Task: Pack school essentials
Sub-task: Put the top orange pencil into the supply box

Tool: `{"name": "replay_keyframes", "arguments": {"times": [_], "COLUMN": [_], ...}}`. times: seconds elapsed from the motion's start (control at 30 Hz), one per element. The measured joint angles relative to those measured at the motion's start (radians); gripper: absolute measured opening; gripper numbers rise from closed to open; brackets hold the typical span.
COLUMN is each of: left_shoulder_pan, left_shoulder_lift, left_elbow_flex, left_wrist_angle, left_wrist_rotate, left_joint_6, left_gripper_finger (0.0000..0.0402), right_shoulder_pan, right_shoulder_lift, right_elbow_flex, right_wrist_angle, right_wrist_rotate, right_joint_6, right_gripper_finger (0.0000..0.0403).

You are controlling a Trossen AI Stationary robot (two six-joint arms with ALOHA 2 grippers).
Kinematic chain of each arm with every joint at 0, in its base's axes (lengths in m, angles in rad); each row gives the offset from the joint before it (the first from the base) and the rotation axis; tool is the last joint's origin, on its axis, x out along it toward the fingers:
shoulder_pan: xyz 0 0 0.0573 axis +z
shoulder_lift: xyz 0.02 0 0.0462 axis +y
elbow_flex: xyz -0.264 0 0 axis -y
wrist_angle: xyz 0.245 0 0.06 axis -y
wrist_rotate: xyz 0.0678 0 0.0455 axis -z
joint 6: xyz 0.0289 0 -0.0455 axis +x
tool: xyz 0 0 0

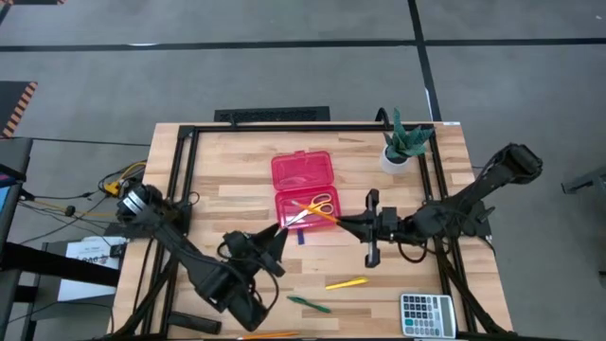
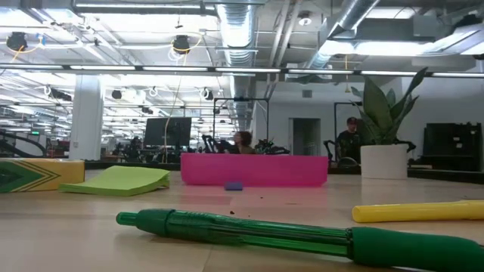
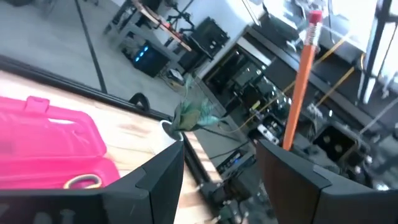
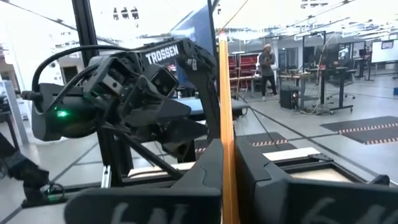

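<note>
An open pink case [image 1: 303,172] lies mid-table, with orange-handled scissors [image 1: 320,203] in its near half. My right gripper [image 1: 343,224] hangs just right of the case, shut on an orange pencil [image 1: 320,212] that is up over the case. My left gripper [image 1: 280,230] faces it from the case's near left corner, open. In the left wrist view the pencil [image 3: 300,81] rises beside one finger [image 3: 292,177]; whether they touch, I cannot tell. A yellow pen [image 1: 346,282], a green pen [image 1: 310,304] and a blue eraser [image 1: 301,237] lie on the near table. My right gripper pinches the orange pencil's shaft [image 4: 227,171] between its two fingers. The fingers come about level from the table's right. The pencil sticks out past the fingertips toward the left gripper, lifted clear above the case, with its eraser end [image 3: 314,16] free.
A potted plant [image 1: 405,144] stands at the far right and a grey calculator [image 1: 426,314] at the near right corner. The low view shows a crayon box [image 2: 38,174] and a lime sticky-note pad [image 2: 121,180] left of the case. Another orange pencil [image 1: 270,333] lies at the near edge.
</note>
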Motion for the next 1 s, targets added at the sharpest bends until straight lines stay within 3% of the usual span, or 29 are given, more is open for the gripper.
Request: {"name": "replay_keyframes", "arguments": {"times": [0.1, 0.23, 0.33, 0.47, 0.57, 0.67, 1.0], "left_shoulder_pan": [0.015, 0.032, 0.043, 0.078, 0.104, 0.12, 0.137], "left_shoulder_lift": [-0.003, -0.003, -0.003, -0.01, -0.01, -0.01, -0.01], "left_elbow_flex": [0.026, 0.102, 0.172, 0.253, 0.264, 0.264, 0.263], "left_wrist_angle": [0.021, 0.055, 0.13, 0.311, 0.439, 0.479, 0.502], "left_wrist_rotate": [0.019, 0.175, 0.29, 0.458, 0.464, 0.458, 0.31], "left_joint_6": [-0.006, 0.077, 0.319, 0.758, 0.964, 1.069, 1.111], "left_gripper_finger": [0.0194, 0.0194, 0.0194, 0.0194, 0.0194, 0.0194, 0.0194], "right_shoulder_pan": [0.0, 0.0, 0.0, 0.0, 0.0, 0.0, 0.0], "right_shoulder_lift": [0.012, 0.011, 0.011, 0.008, 0.008, 0.008, 0.008], "right_elbow_flex": [0.012, 0.016, 0.016, 0.016, 0.016, 0.016, 0.016], "right_wrist_angle": [-0.003, -0.001, -0.002, -0.001, 0.002, 0.019, 0.079], "right_wrist_rotate": [0.0, 0.0, 0.0, 0.0, 0.0, -0.001, -0.001], "right_joint_6": [-0.001, 0.0, 0.0, 0.0, 0.0, -0.008, -0.027], "right_gripper_finger": [0.0025, 0.0024, 0.0024, 0.0027, 0.0027, 0.0025, 0.0029]}}
